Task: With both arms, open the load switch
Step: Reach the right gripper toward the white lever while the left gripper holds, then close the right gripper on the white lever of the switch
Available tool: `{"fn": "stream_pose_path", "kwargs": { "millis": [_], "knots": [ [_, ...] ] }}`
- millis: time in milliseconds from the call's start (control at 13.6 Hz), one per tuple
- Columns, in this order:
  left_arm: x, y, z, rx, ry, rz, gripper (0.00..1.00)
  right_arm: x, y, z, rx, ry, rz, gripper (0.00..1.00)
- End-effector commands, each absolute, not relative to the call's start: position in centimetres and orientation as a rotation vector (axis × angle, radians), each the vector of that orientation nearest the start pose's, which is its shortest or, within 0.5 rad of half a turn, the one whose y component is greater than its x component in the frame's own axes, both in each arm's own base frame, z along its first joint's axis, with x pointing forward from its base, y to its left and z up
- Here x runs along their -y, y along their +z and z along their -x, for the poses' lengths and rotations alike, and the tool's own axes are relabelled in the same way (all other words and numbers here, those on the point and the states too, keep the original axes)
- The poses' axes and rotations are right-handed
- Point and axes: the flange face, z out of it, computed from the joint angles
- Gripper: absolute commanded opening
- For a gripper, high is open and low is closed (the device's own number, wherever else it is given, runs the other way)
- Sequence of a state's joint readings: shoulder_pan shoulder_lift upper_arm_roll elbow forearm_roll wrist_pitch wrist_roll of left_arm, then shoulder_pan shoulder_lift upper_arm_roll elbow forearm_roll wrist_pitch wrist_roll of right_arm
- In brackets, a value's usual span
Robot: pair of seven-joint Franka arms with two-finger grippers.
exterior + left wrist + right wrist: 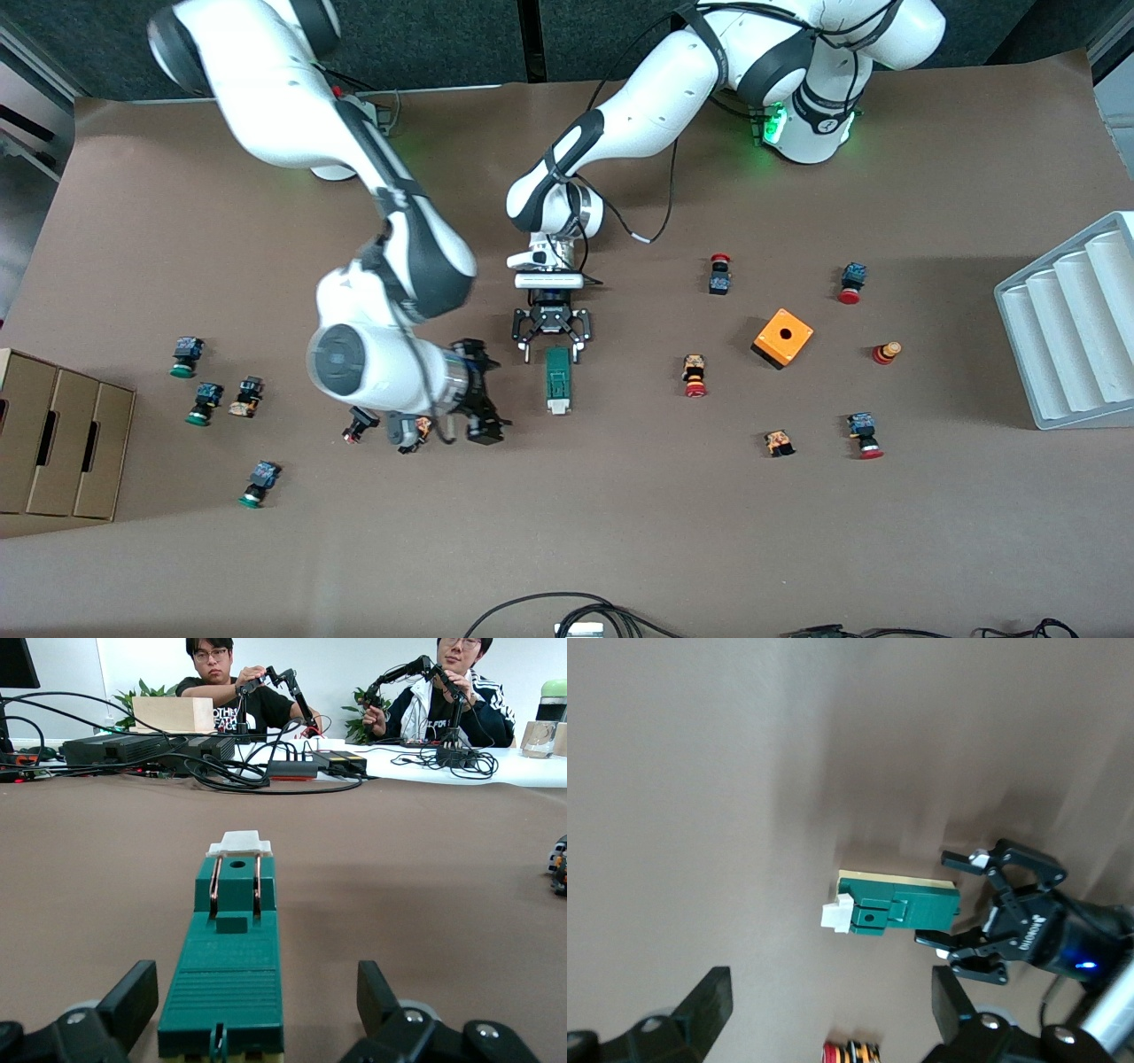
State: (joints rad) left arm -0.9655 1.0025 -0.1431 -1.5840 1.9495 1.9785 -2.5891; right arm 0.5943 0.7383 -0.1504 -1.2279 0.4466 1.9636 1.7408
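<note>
The right gripper (474, 416) was found high over the table at the near end of the work area, just beside the load switch toward the right arm's end, with its jaws spread wide and nothing between them. A small pushbutton (357, 426) lay close by it on that same side. The load switch (558, 379) lay flat on the table (620, 532) near the centre, its white piece (558, 408) turned toward the front camera and its ribbed dark-green body pointing toward the robots' bases. At that farther end the left gripper (551, 350) was positioned with both fingers (133, 997) released and straddling the body, one on each long side, not yet in contact.

The step in hand was judged to be the seating of the left gripper on the farther end of the body. For a sound grip, the switch was to be kept centred between the fingers, as the left wrist view showed it, and the jaws were to be closed squarely on the long sides so that the block would not skew. The right gripper was then to be brought onto the white end, and its approach was to be kept clear of the neighbouring pushbutton. The orange cube (783, 337) lay well apart, toward the left arm's end, and was not concerned.
</note>
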Motion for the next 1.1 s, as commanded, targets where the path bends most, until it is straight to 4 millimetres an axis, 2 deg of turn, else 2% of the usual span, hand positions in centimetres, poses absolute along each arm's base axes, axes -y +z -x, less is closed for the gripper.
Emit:
{"fn": "stream_pose_path", "kwargs": {
  "millis": [0,74,294,441,589,1030],
  "knots": [
    [56.6,5.4,-36.0,0.051,-1.971,2.482,0.99,-40.7,31.4,-65.0,-1.999,0.402,2.222,1.00],
    [56.3,5.2,-36.0,0.049,-1.968,2.476,0.97,-40.4,30.4,-65.2,-2.030,0.399,2.217,1.00],
    [56.3,5.2,-36.1,0.039,-1.978,2.458,0.73,-41.5,27.9,-65.3,-2.027,0.414,2.232,0.99],
    [56.3,5.3,-36.0,0.045,-1.980,2.450,0.64,-41.9,25.9,-65.5,-2.033,0.431,2.215,0.96],
    [56.3,5.3,-36.0,0.054,-1.989,2.434,0.62,-42.5,23.8,-65.5,-2.041,0.436,2.212,0.92],
    [56.0,4.6,-35.7,0.050,-1.982,2.428,0.62,-44.2,21.3,-64.3,-2.048,0.506,2.180,0.72]
  ]
}}
